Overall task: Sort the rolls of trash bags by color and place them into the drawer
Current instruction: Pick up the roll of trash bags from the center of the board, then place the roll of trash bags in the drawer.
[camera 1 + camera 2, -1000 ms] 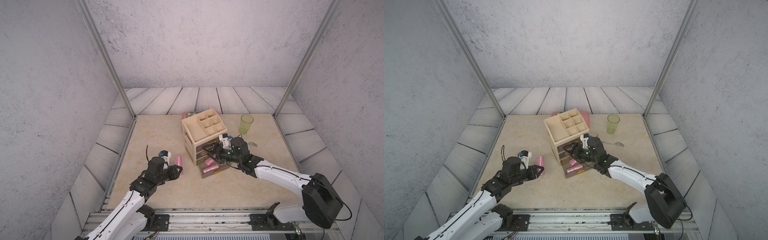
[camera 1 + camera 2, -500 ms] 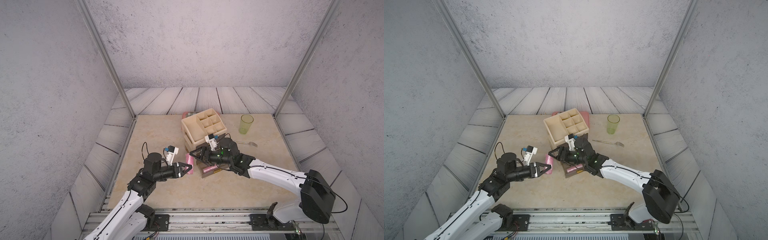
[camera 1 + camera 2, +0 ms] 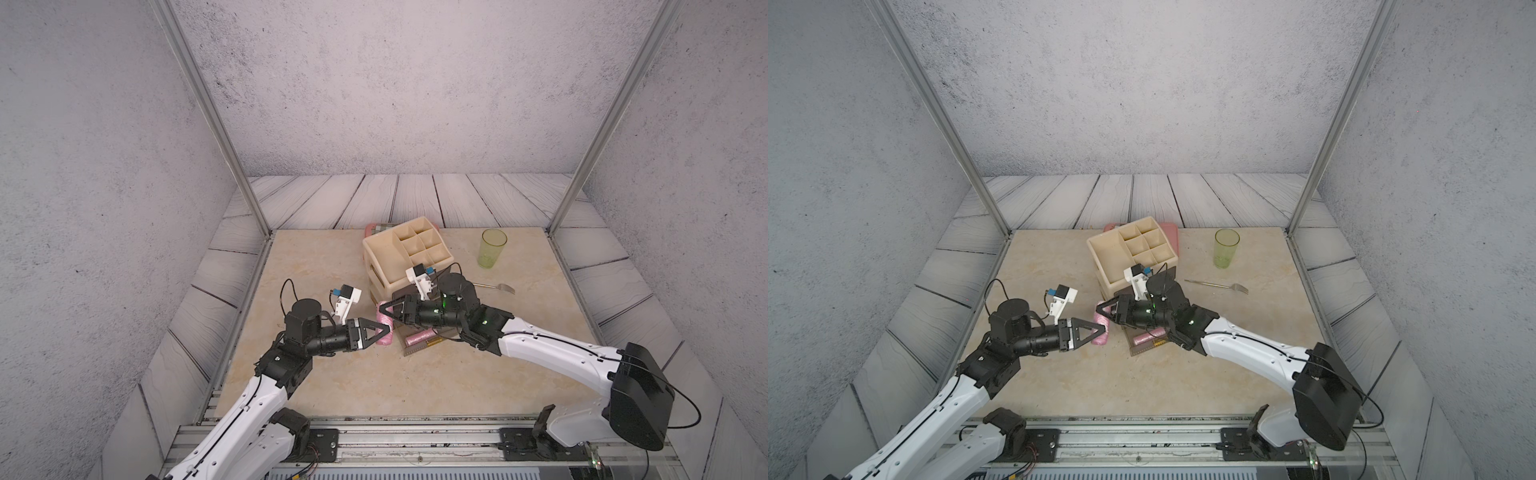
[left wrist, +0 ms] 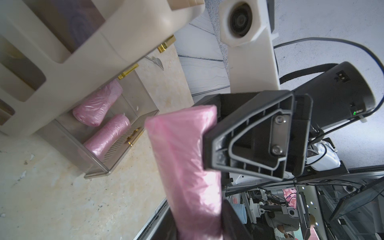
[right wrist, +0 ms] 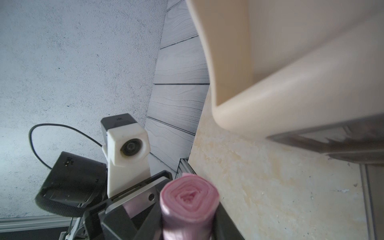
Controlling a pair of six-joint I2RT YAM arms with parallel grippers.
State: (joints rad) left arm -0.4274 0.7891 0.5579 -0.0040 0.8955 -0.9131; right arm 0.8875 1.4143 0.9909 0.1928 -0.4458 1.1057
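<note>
One pastel-pink cylinder of crinkly thin plastic, a trash-bag roll (image 4: 182, 158), is held above the beige table (image 3: 332, 374) and gripped at both ends. The left gripper (image 3: 1096, 331) has its jaws closed on one end. The right gripper (image 3: 1102, 309) has its jaws pressed to both sides of the other end. Neither pair stands open.

Destination, judged by colour: a clear plastic drawer (image 4: 143, 124) with a gold handle, pulled out at the foot of a cream plastic organiser box (image 3: 376, 249). It lies just behind the right jaws, on the side away from the left jaws. It holds two pink rolls (image 4: 97, 106), lying nearly side by side.

Risks:
- With both grippers on one soft roll, an arm pulling away before the other lets go could stretch or unwind the film.
- A grip on the very end could let the roll swing down and drop once it is held alone.

In the way:
- The organiser's body overhangs the drawer's rear, close to the right jaws.
- The two stored rolls fill much of the drawer floor.

Not in the way:
- A translucent green cup (image 3: 492, 248) and a metal fork (image 3: 498, 286) lie well behind the right jaws.
- A pink flat item (image 3: 1169, 232) sits behind the organiser, half hidden and unidentified.
</note>
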